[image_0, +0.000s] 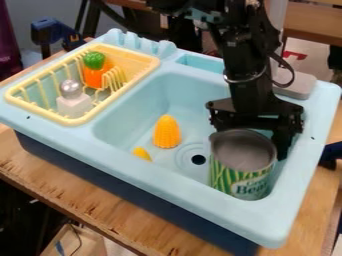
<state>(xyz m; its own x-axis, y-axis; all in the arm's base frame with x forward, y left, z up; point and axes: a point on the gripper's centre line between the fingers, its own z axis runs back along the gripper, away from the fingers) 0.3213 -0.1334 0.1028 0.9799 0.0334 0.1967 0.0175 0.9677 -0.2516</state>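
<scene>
The black gripper (250, 136) hangs over the right part of the blue sink (143, 107), with its fingers spread wide at the back of a green-and-white can (248, 181). One finger is beside the can's right rim; the other is near its back left, its tip partly hidden. The can stands upright with its open top up, and whether the gripper touches it I cannot tell. Left of the can, a yellow corn-like toy (167, 132) stands in the basin. A smaller yellow piece (141, 153) lies by the front wall.
A cream dish rack (80, 120) sits at the sink's left, holding an orange toy with a green top (95, 70) and a white object with a silver knob (72, 100). The drain hole (198, 159) is just left of the can. Raised basin walls surround the can.
</scene>
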